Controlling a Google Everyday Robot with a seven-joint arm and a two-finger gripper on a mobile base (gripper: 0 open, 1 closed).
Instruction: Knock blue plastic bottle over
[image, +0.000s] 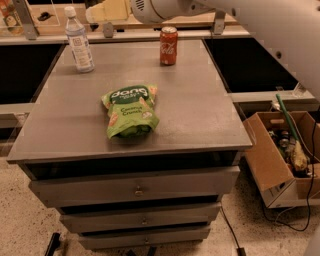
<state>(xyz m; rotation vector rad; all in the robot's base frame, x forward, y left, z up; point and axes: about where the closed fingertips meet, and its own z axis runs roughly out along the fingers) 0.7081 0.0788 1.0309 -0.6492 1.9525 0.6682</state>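
The blue plastic bottle (79, 41) stands upright near the far left corner of the grey desk (200, 115), white cap on top, its pale label showing a dark square mark. The pincer (97, 13) hangs at the top of the view, above the desk's far edge and just to the right of the bottle's cap, apart from it – whether it is spread or closed cannot be told. The white arm (260, 20) reaches in from the upper right. A red Coca-Cola can (168, 46) stands upright at the far middle of the desk – well apart from the bottle. A green snack bag (130, 111) lies flat near the centre. On the floor to the right sits an open cardboard box (265, 165)
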